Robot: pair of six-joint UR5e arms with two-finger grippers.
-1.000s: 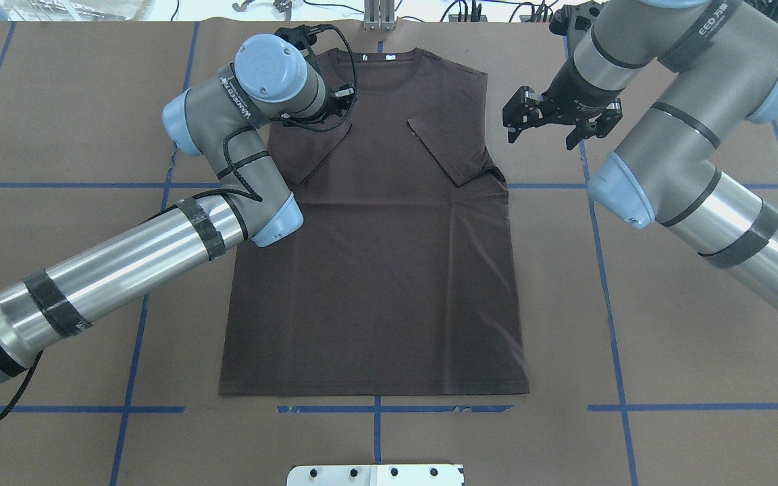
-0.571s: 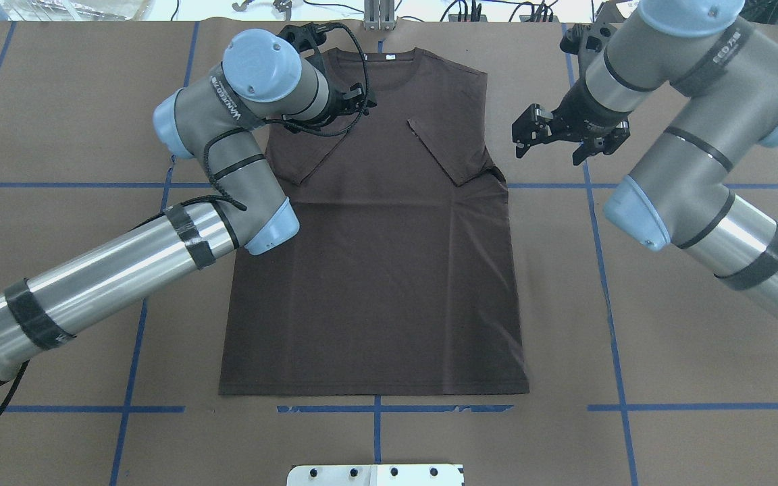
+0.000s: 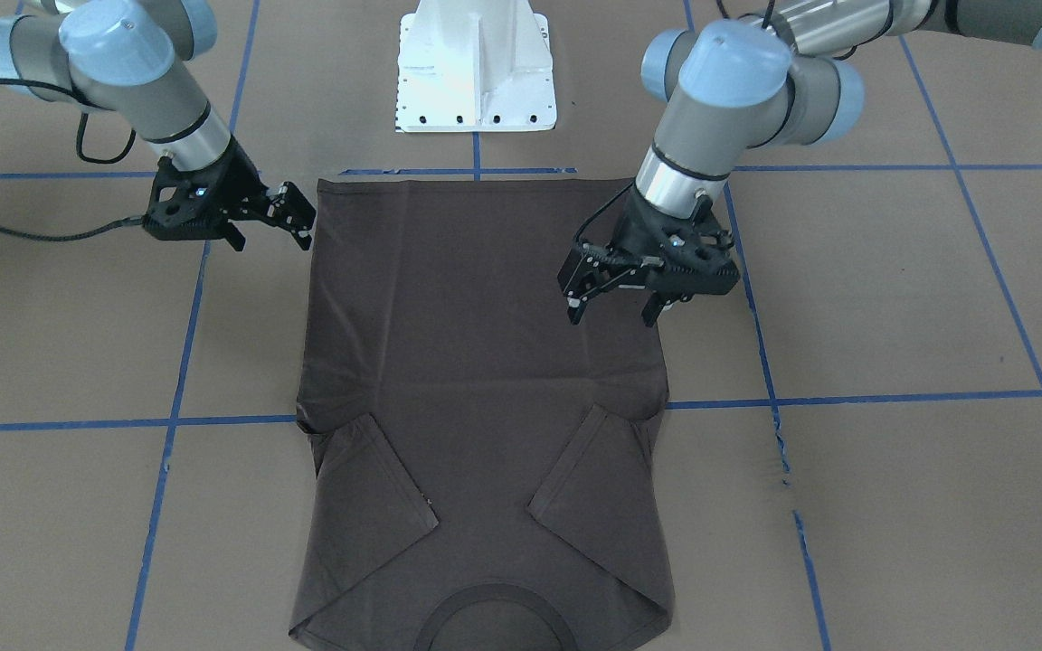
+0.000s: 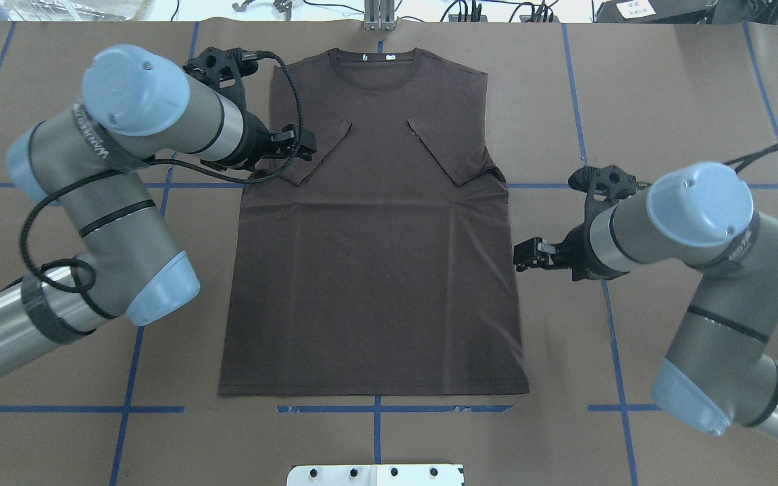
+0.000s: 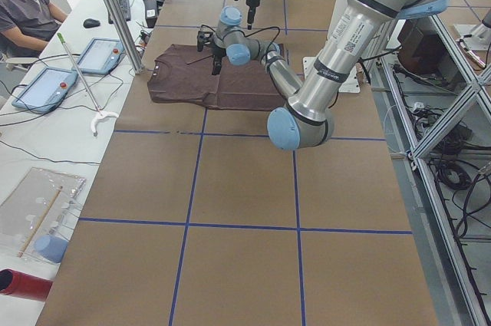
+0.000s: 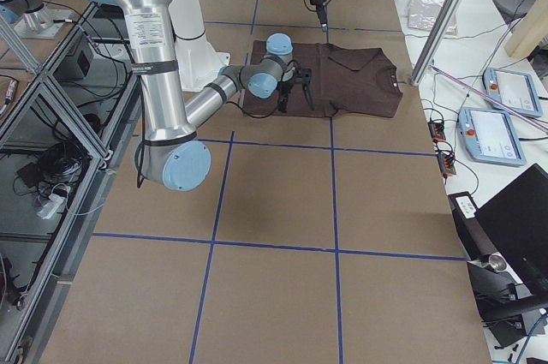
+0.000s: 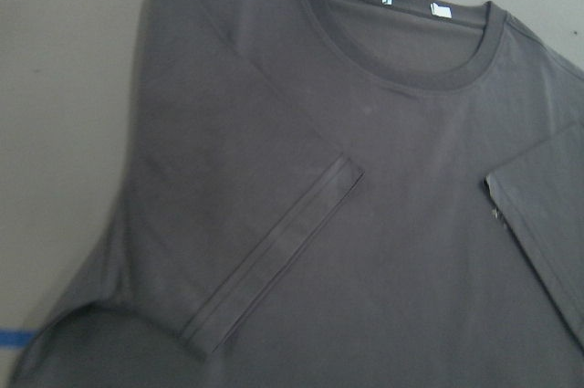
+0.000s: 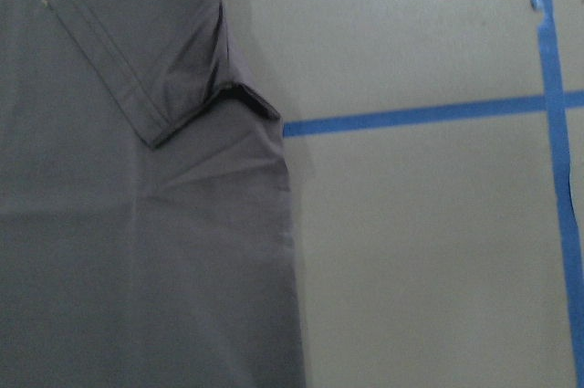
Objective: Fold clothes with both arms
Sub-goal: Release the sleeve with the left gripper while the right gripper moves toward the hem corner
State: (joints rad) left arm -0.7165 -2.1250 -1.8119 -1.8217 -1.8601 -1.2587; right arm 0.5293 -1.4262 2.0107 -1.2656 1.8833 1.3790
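Dark grey-brown short-sleeved T-shirt point(image 3: 476, 362) lies flat on the brown paper-covered table point(image 3: 892, 506), sleeves folded inward.
Front-facing view: black left gripper point(image 3: 616, 312) hangs above the shirt near its side edge, jaws released; black right gripper point(image 3: 272, 237) is beside the opposite edge, jaws released too; overhead view: collar points away from the robot.

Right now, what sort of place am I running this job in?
Most likely a robotics lab workcell: the table is papered brown and gridded with blue tape, an aluminium post stands beside it, and pendant tablets lie on a side bench.
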